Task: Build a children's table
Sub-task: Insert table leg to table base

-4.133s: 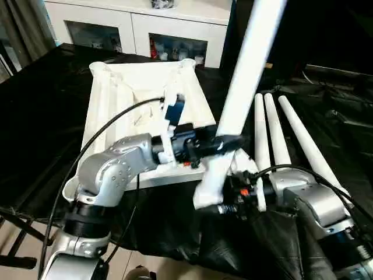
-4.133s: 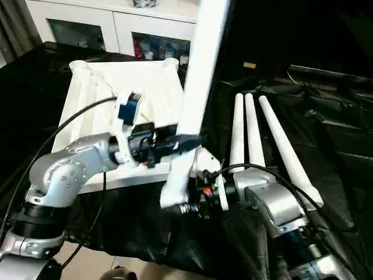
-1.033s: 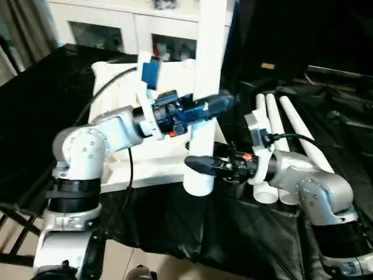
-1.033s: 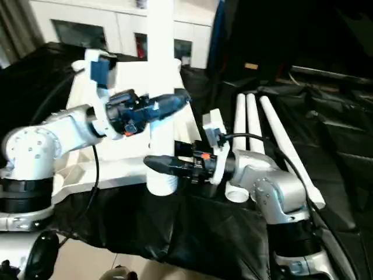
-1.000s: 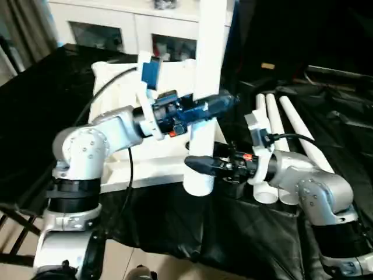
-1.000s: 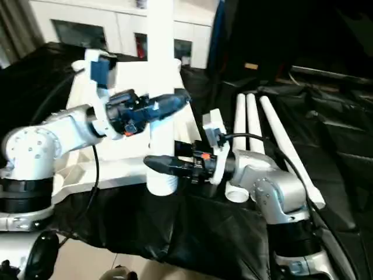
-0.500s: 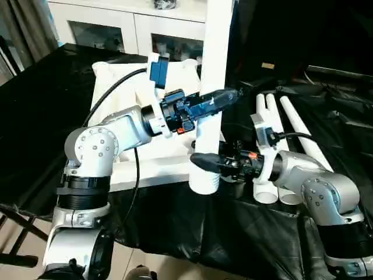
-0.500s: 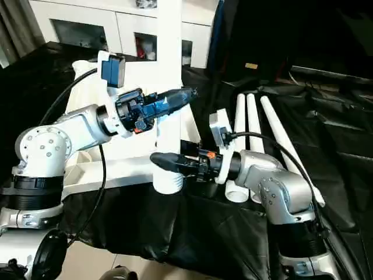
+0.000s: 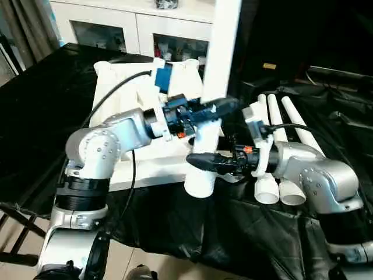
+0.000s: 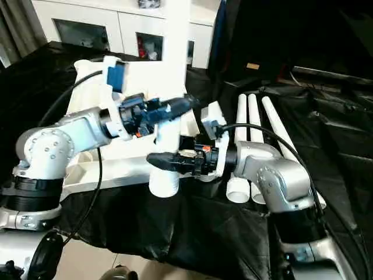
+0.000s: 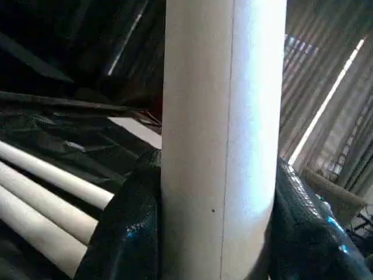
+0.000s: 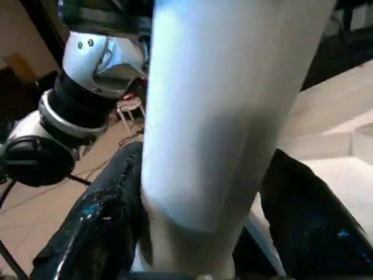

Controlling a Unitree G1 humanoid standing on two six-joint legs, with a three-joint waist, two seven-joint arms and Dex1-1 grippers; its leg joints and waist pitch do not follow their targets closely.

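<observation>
— Room at the edges?

— Tight. The leg (image 9: 217, 70) I hold stands nearly upright over the tabletop's (image 9: 125, 93) near right corner, its thick end at the table edge; 3 spare legs (image 9: 280, 125) lie just right of it.

— Grips?

— Left gripper (image 9: 224, 107) clamps the leg at mid-height. Right gripper (image 9: 198, 161) sits low, fingers either side — contact I can't confirm. Since 1 second ago, the leg tilted slightly right.

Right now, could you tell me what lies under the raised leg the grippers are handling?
Under the raised leg lie the tabletop's near right corner and black sheeting. The leg's lower end and the right gripper cover that corner, so its socket is hidden.
</observation>
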